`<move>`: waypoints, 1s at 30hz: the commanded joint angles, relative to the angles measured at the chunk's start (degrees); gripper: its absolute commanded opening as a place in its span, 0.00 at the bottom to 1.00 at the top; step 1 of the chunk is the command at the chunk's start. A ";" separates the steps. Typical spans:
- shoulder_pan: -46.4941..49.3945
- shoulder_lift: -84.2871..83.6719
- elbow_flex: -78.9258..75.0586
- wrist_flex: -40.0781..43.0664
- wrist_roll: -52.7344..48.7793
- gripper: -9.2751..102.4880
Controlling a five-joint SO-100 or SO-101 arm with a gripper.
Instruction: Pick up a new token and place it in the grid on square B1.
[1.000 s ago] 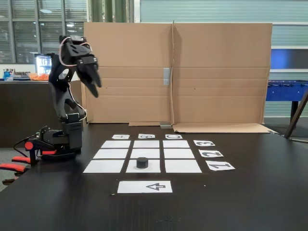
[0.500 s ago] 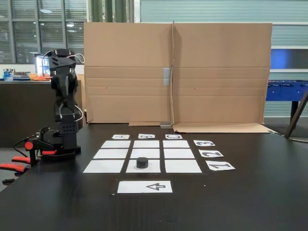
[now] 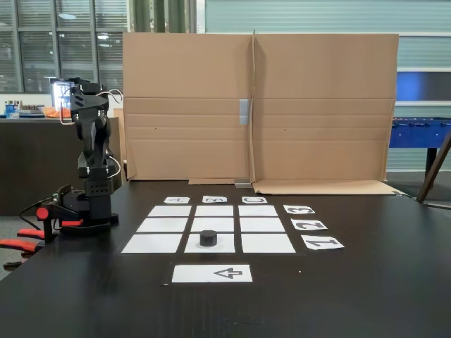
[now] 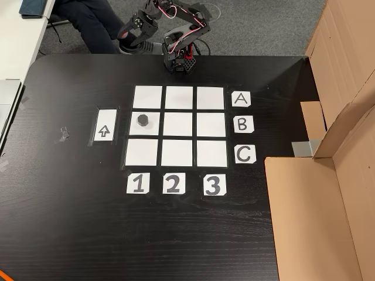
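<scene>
Matte black token (image 4: 142, 120) sits on paper square B1 (image 4: 153, 130); folded gripper's (image 3: 79, 90) jaws unreadable.

We see a black table (image 3: 366, 296) backed by a folded cardboard screen (image 3: 261, 105). Behind it lie dark gridded windows (image 3: 63, 42), a pale teal wall (image 3: 296, 15) and a blue foosball table (image 3: 419, 132). Grey carpet (image 4: 263, 23) covers the floor.

An office-like hall: large windows (image 3: 63, 42), a foosball table (image 3: 419, 132), grey carpet (image 4: 258, 26).
</scene>
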State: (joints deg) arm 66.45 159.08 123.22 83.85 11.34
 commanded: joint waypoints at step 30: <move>1.14 6.33 6.15 -2.99 1.41 0.25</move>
State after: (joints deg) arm 67.06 164.36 129.29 81.83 12.30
